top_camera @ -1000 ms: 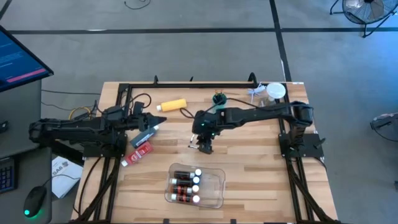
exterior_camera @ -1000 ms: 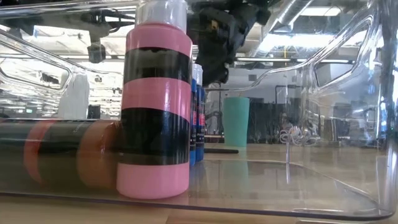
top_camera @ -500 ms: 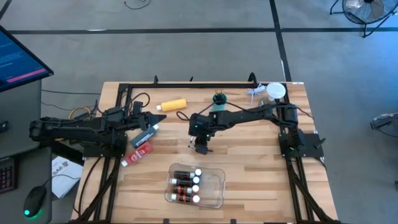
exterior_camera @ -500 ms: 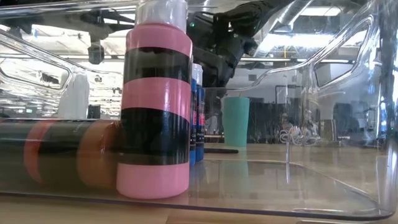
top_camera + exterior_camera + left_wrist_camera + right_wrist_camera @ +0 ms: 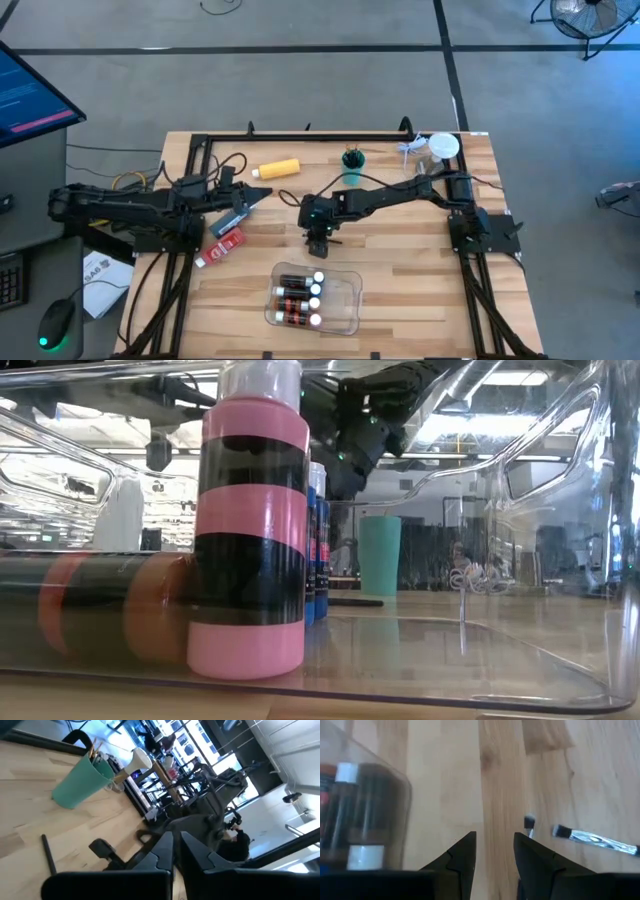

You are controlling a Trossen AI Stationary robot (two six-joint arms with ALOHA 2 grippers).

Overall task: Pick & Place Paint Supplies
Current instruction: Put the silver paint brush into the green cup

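Since a second ago the right end effector [image 5: 317, 240] has drawn back from the bench's [image 5: 420, 270] middle toward the clear tray [image 5: 350, 300], its fingers [image 5: 460, 855] part open with nothing between them. The left end effector [image 5: 173, 851] waits shut and empty, beyond the tray's back left corner. Four paint bottles [image 5: 298, 297] lie side by side in the tray, long axes running left-right, white caps pointing alternately right and left; a brush [image 5: 592, 838] lies flat on the bench just beyond the tray.

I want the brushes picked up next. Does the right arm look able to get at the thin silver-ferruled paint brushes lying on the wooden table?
Probably yes: the right gripper hangs open over bare table, the brushes lie just beside it, and nothing stands between them.
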